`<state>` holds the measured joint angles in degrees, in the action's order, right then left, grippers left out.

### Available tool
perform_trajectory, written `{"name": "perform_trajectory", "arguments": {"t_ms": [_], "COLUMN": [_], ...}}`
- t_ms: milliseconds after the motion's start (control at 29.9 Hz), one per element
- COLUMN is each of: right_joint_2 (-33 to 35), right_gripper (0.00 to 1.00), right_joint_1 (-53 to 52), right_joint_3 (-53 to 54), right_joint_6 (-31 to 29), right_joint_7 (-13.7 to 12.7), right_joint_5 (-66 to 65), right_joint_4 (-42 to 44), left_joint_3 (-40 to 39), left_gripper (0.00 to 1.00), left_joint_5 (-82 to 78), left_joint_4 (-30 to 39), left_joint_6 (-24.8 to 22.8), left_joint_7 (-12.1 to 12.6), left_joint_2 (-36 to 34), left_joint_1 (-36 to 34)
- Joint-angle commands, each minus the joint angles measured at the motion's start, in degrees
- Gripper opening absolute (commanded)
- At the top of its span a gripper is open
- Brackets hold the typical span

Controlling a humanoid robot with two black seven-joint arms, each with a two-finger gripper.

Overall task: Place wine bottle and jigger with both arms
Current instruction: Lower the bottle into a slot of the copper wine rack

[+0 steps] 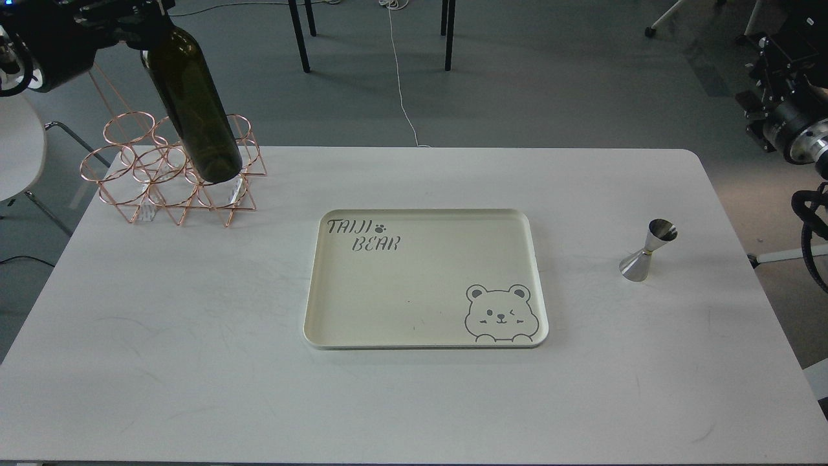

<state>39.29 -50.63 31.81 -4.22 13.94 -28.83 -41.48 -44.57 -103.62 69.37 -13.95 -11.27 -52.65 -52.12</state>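
The dark olive-green wine bottle [194, 110] hangs tilted in the air at the top left, its base over the copper wire rack [139, 178]. My left gripper [139, 10] is shut on the bottle's neck at the top edge of the view; the neck and the bottle's mouth are hidden. The silver jigger [649, 250] stands upright on the white table [194, 336] at the right, with nothing touching it. Only part of my right arm [792, 126] shows at the right edge, off the table; its gripper is in view.
A cream tray [420, 291] with a bear drawing and the words "TAIJI BEAR" lies in the middle of the table, with nothing on it. Black chair legs [301, 32] stand on the floor behind the table. A white chair [19, 152] is at the far left.
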Motion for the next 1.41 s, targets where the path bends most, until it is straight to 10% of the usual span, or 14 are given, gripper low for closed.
{"name": "perform_trajectory", "arguments": {"t_ms": [0, 938, 1373], "right_joint_2": [0.0, -0.44, -0.44], "right_gripper": [0.97, 0.97, 0.97], "right_joint_1": [0.0, 0.09, 0.09], "right_joint_3": [0.0, -0.44, -0.44], "right_joint_6": [0.01, 0.01, 0.01], "right_joint_7": [0.04, 0.04, 0.04], "right_joint_5": [0.0, 0.0, 0.0], "right_joint_4": [-0.01, -0.09, -0.27], "left_joint_3": [0.01, 7.57, 12.49], "left_gripper": [0.09, 0.11, 0.3], "left_joint_5": [-0.09, 0.52, 3.34], "left_joint_4": [-1.25, -4.59, -4.59], "left_joint_6": [0.06, 5.42, 6.48], "left_joint_7": [0.19, 0.11, 0.28], "left_joint_2": [0.18, 0.97, 2.81], "left_joint_1": [-1.4, -1.05, -0.7]}}
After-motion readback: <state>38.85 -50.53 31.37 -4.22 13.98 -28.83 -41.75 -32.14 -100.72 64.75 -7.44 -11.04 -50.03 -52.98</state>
